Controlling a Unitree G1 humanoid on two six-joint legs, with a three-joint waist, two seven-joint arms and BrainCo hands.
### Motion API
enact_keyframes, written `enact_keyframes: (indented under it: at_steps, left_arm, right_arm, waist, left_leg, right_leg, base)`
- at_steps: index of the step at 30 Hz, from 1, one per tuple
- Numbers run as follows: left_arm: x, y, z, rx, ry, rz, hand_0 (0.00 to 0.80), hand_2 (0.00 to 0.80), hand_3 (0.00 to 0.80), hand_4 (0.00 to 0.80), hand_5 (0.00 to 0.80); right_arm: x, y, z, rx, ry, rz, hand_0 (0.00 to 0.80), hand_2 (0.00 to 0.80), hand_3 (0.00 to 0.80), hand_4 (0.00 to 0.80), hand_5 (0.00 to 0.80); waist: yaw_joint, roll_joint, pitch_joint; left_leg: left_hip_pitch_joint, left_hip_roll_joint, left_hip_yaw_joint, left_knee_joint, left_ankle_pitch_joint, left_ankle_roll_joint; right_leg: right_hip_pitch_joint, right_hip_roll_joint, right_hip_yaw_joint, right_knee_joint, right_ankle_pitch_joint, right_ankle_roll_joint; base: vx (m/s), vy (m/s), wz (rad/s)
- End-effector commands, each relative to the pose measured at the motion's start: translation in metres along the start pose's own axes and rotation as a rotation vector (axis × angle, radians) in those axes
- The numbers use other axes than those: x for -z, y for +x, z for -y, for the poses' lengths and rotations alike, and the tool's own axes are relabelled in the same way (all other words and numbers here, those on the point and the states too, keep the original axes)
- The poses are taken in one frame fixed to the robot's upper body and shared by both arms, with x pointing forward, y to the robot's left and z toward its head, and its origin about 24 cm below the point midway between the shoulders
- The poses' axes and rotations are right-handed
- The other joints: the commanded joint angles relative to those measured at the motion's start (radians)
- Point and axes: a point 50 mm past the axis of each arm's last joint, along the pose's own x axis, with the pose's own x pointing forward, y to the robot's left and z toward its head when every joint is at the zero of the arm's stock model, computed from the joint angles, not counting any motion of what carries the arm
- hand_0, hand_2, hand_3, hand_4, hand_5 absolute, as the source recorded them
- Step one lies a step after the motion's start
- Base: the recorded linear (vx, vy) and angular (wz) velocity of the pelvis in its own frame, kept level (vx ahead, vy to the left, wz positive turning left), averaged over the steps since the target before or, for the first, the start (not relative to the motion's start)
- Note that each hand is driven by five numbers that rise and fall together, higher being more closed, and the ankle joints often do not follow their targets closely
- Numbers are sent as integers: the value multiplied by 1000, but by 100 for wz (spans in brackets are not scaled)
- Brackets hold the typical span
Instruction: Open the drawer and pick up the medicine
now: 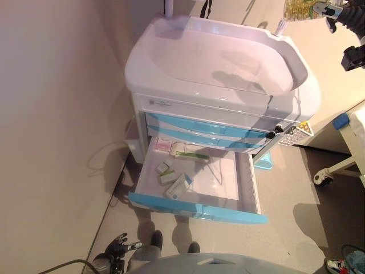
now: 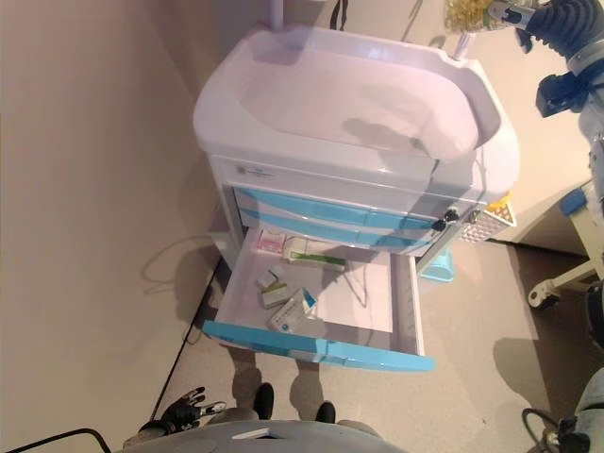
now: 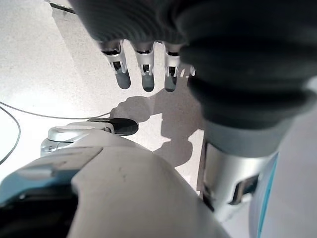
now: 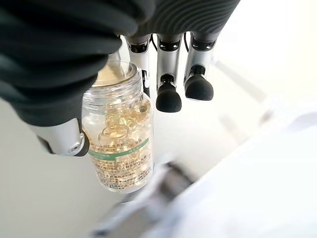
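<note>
The white cart (image 1: 217, 63) has blue drawers, and its lowest drawer (image 1: 197, 209) stands pulled out. Inside lie several medicine boxes, one white and blue (image 1: 178, 185) near the front, a long one (image 1: 189, 152) at the back. My right hand (image 1: 342, 11) is raised past the cart's far right corner, shut on a clear bottle of yellow capsules (image 4: 121, 148). In the right wrist view the thumb presses the bottle's side below its neck. The bottle (image 1: 299, 8) shows at the top edge. My left hand (image 1: 117, 246) hangs low by the floor, fingers relaxed, holding nothing.
A wall runs along the left of the cart. A white wire basket (image 1: 295, 135) hangs on the cart's right side, with a small blue bin (image 1: 264, 161) on the floor below it. A wheeled white frame (image 1: 324, 177) stands at the right.
</note>
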Motion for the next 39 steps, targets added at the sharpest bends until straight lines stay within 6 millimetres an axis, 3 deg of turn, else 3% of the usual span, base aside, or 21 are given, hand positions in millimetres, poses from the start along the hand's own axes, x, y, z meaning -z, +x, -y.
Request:
enact_keyframes:
  at_steps: [1, 8, 15, 24, 35, 36, 37, 38, 39]
  left_arm:
    - [14, -7, -20, -43, 64, -67, 0, 0, 0, 0, 0]
    - [4, -4, -16, -33, 103, -45, 0, 0, 0, 0, 0]
    - [-1, -4, -19, -34, 117, -28, 0, 0, 0, 0, 0]
    - [-2, -5, -22, -42, 120, -13, 0, 0, 0, 0, 0]
    - [-9, -4, -20, -31, 133, 21, 0, 0, 0, 0, 0]
    - [-10, -4, -19, -28, 134, 25, 0, 0, 0, 0, 0]
    - [-11, -3, -18, -25, 136, 28, 0, 0, 0, 0, 0]
    - [-12, -3, -18, -22, 137, 32, 0, 0, 0, 0, 0]
    - [-14, -3, -17, -19, 138, 37, 0, 0, 0, 0, 0]
  right_arm:
    - [-41, 8, 35, 91, -198, 47, 800, 800, 800, 800, 800]
    - [-31, 26, 31, -5, -472, -195, 800, 800, 800, 800, 800]
    - [-14, 27, 31, -132, -651, -402, 800, 800, 800, 800, 800]
    - [7, 22, 22, -298, -686, -588, 800, 800, 800, 800, 800]
    - [17, 20, 12, -385, -692, -630, 800, 800, 800, 800, 800]
    - [17, 20, 12, -386, -693, -629, 759, 759, 759, 759, 759]
    - [17, 21, 10, -379, -700, -621, 235, 235, 235, 235, 235]
    - [16, 22, 10, -368, -703, -610, 0, 0, 0, 0, 0]
    - [15, 23, 10, -350, -703, -595, 0, 0, 0, 0, 0]
  waist:
    - [59, -45, -42]
    - [109, -46, -21]
    - [153, -46, 5]
    - [186, -46, 40]
    - [187, -40, 55]
    - [186, -38, 57]
    - [185, -38, 58]
    - [185, -37, 59]
    - [184, -35, 61]
  left_leg:
    - [36, -7, -3, 4, -132, -27]
    - [17, -15, -43, 3, -116, -27]
    - [-5, -18, -76, 3, -104, -26]
    - [-29, -17, -94, 3, -92, -29]
    - [-39, -13, -90, 3, -87, -31]
    - [-38, -12, -88, 3, -87, -31]
    - [-39, -12, -87, 3, -87, -32]
    - [-39, -11, -86, 3, -87, -32]
    - [-40, -11, -85, 3, -87, -31]
  right_leg:
    - [-7, -38, -21, 39, -12, 67]
    - [-6, -46, -55, 40, -12, 63]
    - [-12, -53, -87, 40, -11, 61]
    - [-20, -57, -116, 38, -10, 61]
    - [-31, -59, -117, 39, -9, 60]
    - [-32, -59, -116, 39, -9, 60]
    - [-33, -60, -116, 39, -8, 60]
    - [-34, -60, -114, 39, -8, 60]
    - [-36, -60, -113, 40, -7, 61]
  base:
    - [11, 29, 5]
    - [-3, 24, 20]
    - [-9, -7, 27]
    - [-22, -11, 11]
    - [-7, -2, 3]
    - [0, 0, 0]
    - [0, 0, 0]
    - [0, 0, 0]
    - [0, 0, 0]
